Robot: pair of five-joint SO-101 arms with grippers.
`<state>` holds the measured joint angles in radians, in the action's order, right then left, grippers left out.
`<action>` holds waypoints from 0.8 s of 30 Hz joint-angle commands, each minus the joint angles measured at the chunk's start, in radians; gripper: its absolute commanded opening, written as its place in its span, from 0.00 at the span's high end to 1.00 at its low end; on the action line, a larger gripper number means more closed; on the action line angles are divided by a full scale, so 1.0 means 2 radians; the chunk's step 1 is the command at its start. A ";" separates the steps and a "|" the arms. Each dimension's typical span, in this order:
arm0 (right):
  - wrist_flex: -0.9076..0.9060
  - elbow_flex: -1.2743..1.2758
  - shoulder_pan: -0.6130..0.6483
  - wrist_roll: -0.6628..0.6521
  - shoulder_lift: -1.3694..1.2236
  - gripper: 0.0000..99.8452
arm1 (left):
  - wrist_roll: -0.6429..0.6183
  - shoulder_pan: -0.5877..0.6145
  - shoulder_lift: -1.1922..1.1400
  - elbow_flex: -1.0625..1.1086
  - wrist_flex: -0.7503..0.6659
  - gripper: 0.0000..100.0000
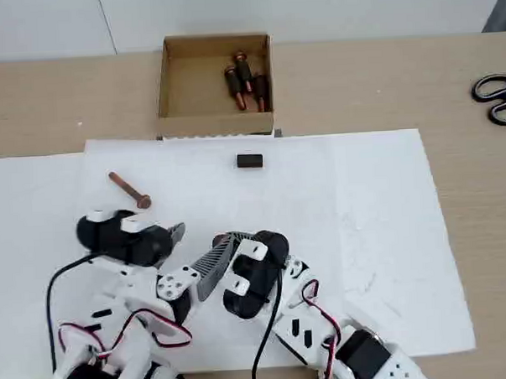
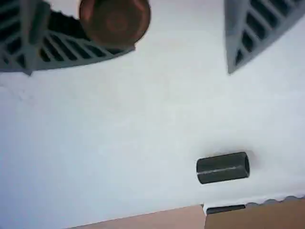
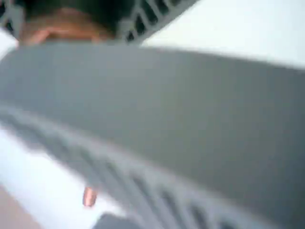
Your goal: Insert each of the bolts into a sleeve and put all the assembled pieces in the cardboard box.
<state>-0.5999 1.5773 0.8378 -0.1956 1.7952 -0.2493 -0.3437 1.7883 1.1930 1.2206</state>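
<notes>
With left pincer (image 2: 181,59) spread wide and a bolt (image 2: 114,19) close beside it, probably best to reach for the sleeve (image 2: 222,168) lying just short of the cardboard box (image 1: 216,124) by the far edge of the desk (image 1: 358,84), clamping squarely across its middle.

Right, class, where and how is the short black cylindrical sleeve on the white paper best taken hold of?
Probably across the curved sides of the short black cylindrical sleeve, at mid-length, coming straight down from above: it lies on its side on the white paper sheet, apart from other things, and both ends stay free.
</notes>
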 commanded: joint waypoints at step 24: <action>-0.085 -0.290 -0.166 0.140 -0.179 1.00 | 0.067 0.220 -0.001 0.107 -0.018 0.99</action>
<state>-0.7687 1.1968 0.5201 0.0698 1.5942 -0.1250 0.0875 1.7806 1.3832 1.2098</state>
